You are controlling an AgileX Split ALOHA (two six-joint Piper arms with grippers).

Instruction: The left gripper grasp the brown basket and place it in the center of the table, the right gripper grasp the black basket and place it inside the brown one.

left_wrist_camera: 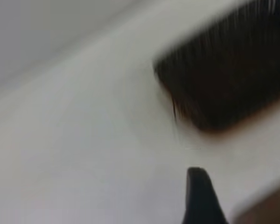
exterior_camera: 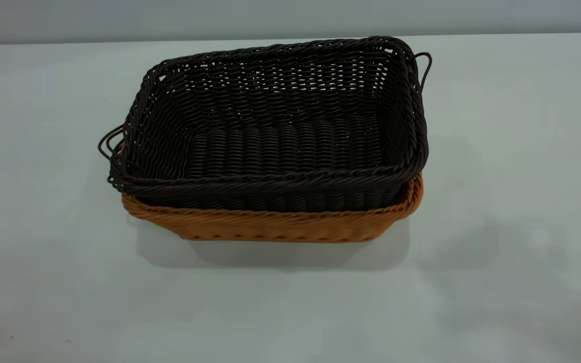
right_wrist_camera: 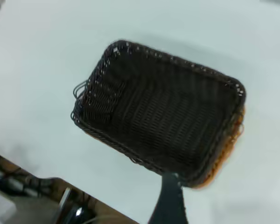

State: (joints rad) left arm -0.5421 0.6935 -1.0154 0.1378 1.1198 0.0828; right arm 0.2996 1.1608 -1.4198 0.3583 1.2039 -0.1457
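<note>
Nesting done | dark woven wicker basket [exterior_camera: 275, 126] sits inside orange-tan wicker basket [exterior_camera: 280, 226], mid-desk [exterior_camera: 43, 277] | left tool [left_wrist_camera: 201, 198], right tool [right_wrist_camera: 170, 200] clear (spread undeterminable) | nothing apparently left

The desk [exterior_camera: 497, 151] is a wide, plain, pale surface. The brown basket [exterior_camera: 280, 227] rests directly on it, near the middle, casting a soft shadow in front. The black basket [exterior_camera: 280, 126] sits nested inside the brown one, not touching the desk.
</note>
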